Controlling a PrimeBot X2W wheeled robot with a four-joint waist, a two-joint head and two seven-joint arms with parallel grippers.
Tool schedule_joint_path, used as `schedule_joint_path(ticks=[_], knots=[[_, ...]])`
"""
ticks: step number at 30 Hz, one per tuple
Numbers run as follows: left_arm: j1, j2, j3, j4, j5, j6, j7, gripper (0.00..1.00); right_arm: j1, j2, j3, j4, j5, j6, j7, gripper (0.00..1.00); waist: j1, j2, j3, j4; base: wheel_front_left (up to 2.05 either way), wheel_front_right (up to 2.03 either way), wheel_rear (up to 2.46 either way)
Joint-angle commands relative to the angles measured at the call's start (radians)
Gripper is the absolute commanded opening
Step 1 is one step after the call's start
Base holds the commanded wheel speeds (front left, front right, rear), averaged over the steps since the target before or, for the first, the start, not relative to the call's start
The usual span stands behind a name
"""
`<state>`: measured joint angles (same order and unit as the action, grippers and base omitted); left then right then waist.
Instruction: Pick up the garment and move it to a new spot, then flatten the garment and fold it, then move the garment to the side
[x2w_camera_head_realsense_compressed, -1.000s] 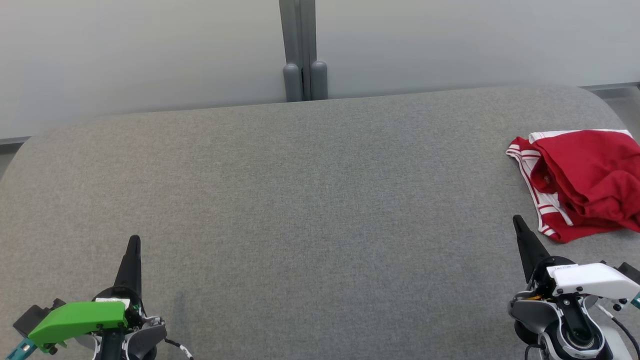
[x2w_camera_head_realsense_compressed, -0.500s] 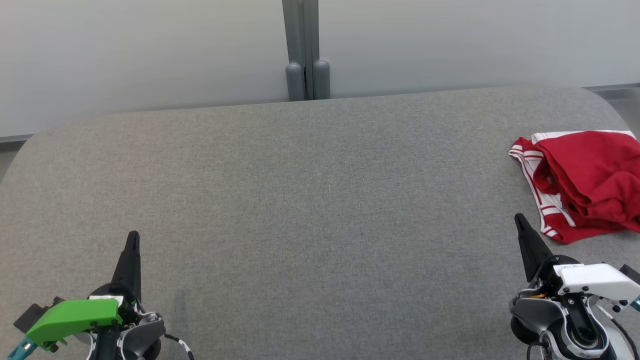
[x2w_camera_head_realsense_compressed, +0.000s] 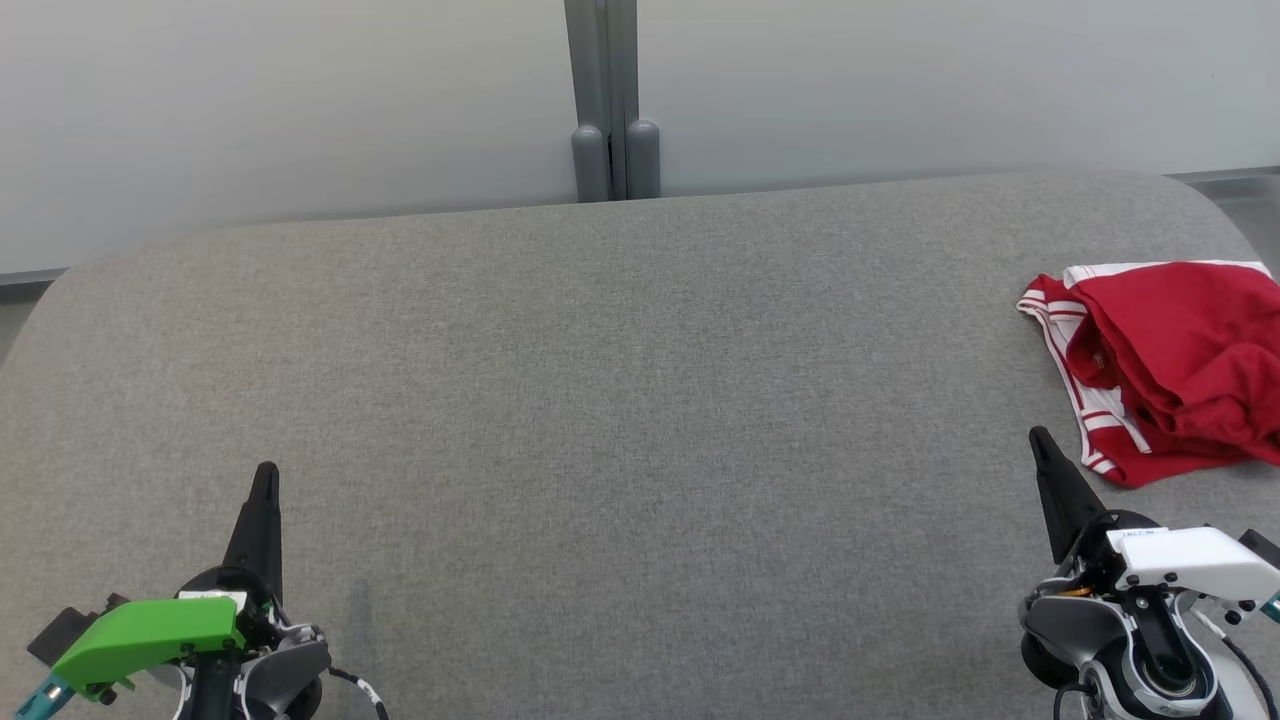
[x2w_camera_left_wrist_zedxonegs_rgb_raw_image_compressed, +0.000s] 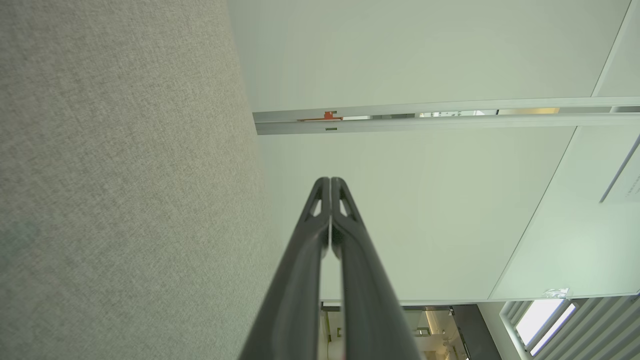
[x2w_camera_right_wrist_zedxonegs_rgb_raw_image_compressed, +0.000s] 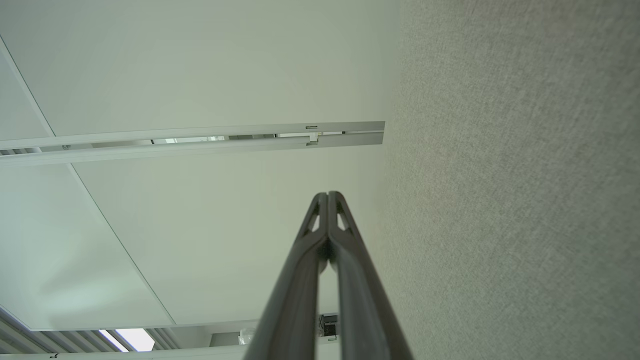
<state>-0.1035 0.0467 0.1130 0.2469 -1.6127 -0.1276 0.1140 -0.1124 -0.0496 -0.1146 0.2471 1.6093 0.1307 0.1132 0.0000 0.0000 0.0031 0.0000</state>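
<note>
**Red garment bunched at the table's right edge; both end effectors closed**

There is little writing to read. A small white label (x2w_camera_head_realsense_compressed: 1140, 535) sits on the white cover (x2w_camera_head_realsense_compressed: 1190, 560) of the right arm's wrist, and its dark print is too small to make out. In the left wrist view a pale sign (x2w_camera_left_wrist_zedxonegs_rgb_raw_image_compressed: 627, 185) hangs on the wall panel, and its lines of text are also illegible. The garment shows no logo or tag that I can tell.

The garment (x2w_camera_head_realsense_compressed: 1180, 340) is bright red with a white-striped band running along its left side and a white hem at its far edge. It lies crumpled on the grey fabric-covered table (x2w_camera_head_realsense_compressed: 620, 400), layers folded loosely over one another. In the head view it is at about 3 o'clock, and the edge of the picture cuts off its right part.

The left end effector (x2w_camera_head_realsense_compressed: 266, 478) is at about 7 o'clock, below it a green cover (x2w_camera_head_realsense_compressed: 150, 635). Its two dark fingers are pressed together, with nothing between them, over bare table well apart from the garment. The right end effector (x2w_camera_head_realsense_compressed: 1040, 440) is at about 4 o'clock, its fingers likewise together and pinching nothing. The garment's nearest striped corner lies at roughly 4 o'clock from its tip, near but not touching.

A grey post (x2w_camera_head_realsense_compressed: 610, 100) stands at 12 o'clock between pale wall panels (x2w_camera_head_realsense_compressed: 300, 100) beyond the table.
</note>
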Motion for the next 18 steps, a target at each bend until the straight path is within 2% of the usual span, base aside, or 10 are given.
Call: schedule_joint_path(ticks=[1,18], knots=[[-0.011,0.007,0.003,-0.002,-0.001,-0.006,0.004,0.0,0.008,-0.001,-0.002,-0.006,0.007,0.0,0.004,0.0,0.0,0.0,0.0,0.0,0.0,0.0,0.0],[-0.011,0.007,0.003,-0.003,-0.001,-0.006,0.004,0.0,0.008,-0.001,-0.002,-0.005,0.007,0.0,0.004,0.0,0.0,0.0,0.0,0.0,0.0,0.0,0.0]])
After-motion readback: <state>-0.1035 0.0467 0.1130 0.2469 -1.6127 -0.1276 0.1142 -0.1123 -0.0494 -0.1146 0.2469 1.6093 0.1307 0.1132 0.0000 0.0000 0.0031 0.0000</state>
